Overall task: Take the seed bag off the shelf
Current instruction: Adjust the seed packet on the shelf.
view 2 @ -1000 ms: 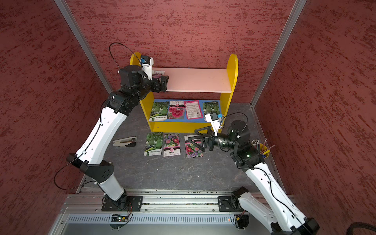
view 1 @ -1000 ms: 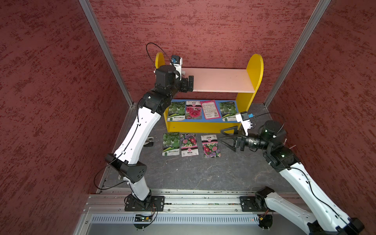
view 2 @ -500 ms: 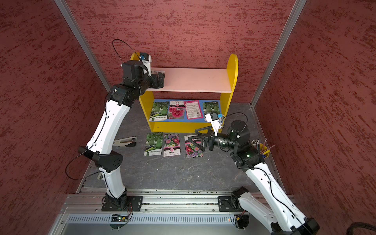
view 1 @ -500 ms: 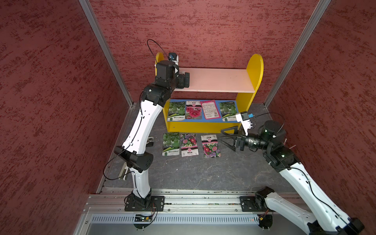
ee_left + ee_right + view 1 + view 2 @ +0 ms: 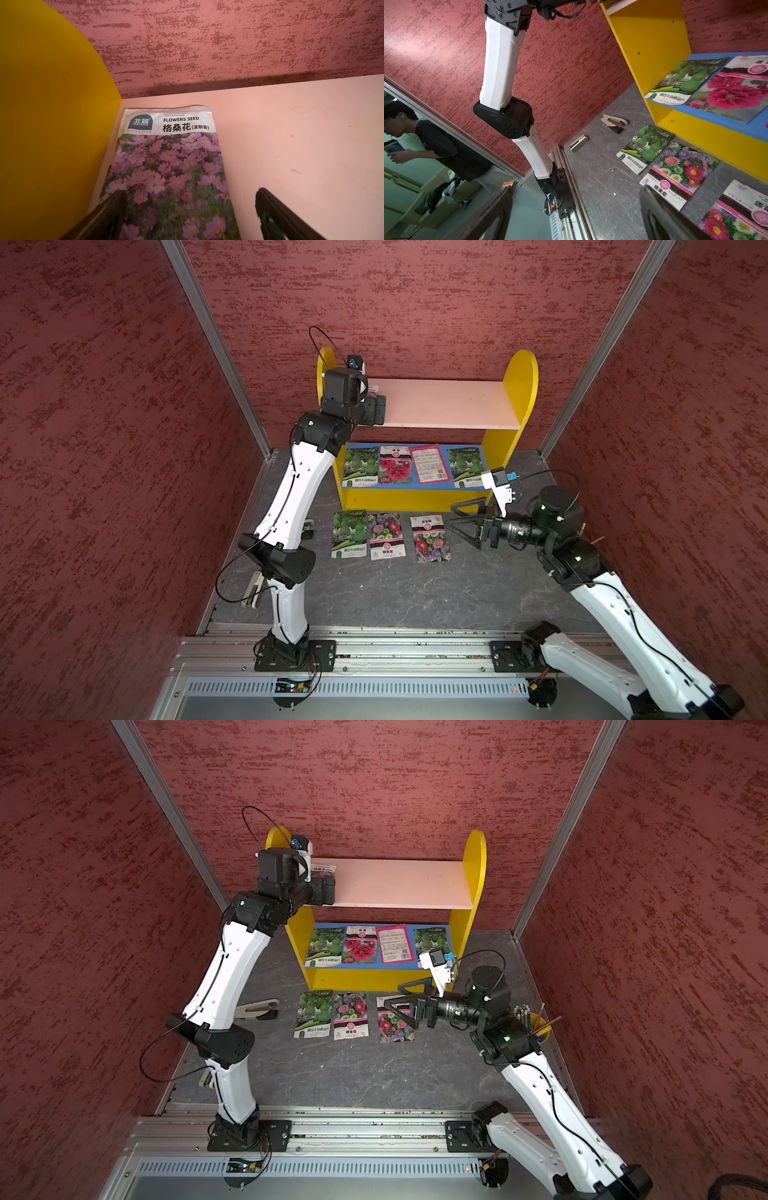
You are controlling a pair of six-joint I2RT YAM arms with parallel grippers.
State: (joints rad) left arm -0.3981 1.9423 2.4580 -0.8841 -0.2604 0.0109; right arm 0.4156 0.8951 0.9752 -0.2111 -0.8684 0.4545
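Left elbow has swung inward — left pincer gapes astride the seed bag on the shelf, gripping nothing; right pincer equally wide, empty.

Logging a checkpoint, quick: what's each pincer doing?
Left pincer: open, over the bag, not gripping.
Right pincer: open, empty.

A stapler lies on the dark floor, well apart from a yellow pencil cup

I've lowered the left pincer: the arm's elbow now sits higher and nearer frame centre, the wrist drawn slightly left over the shelf.
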